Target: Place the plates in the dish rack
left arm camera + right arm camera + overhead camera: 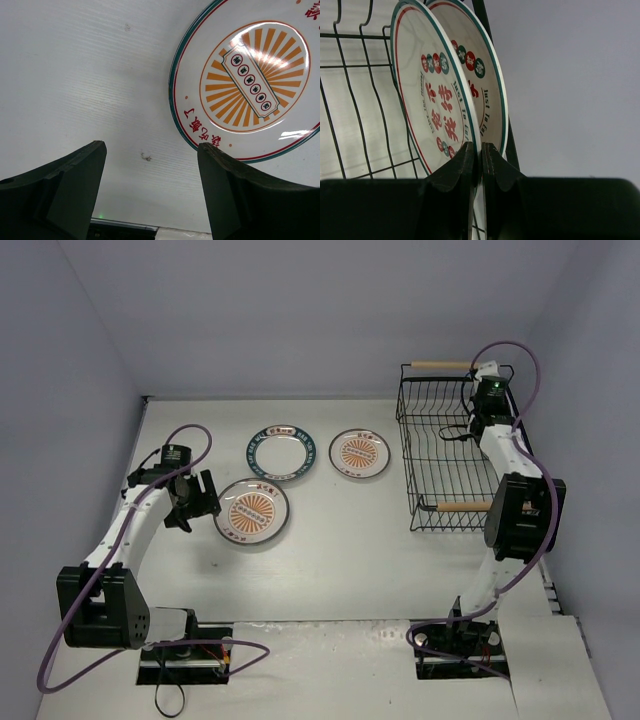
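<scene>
The right tool [481, 150] is pinching the rim of a round white red-character plate [432, 100] standing upright in the black wire dish rack [412, 455], upper right. The left tool [151, 147] is hovering wide open just beside a white orange-sunburst plate [250, 85] lying on the white table [340, 560].

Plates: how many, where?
5. Three on the table: left sunburst plate, teal-rimmed plate, right sunburst plate. Two upright in the dish rack: front plate, back plate. More may be hidden.

Robot test booth, bare grey walls [300, 310]
</scene>
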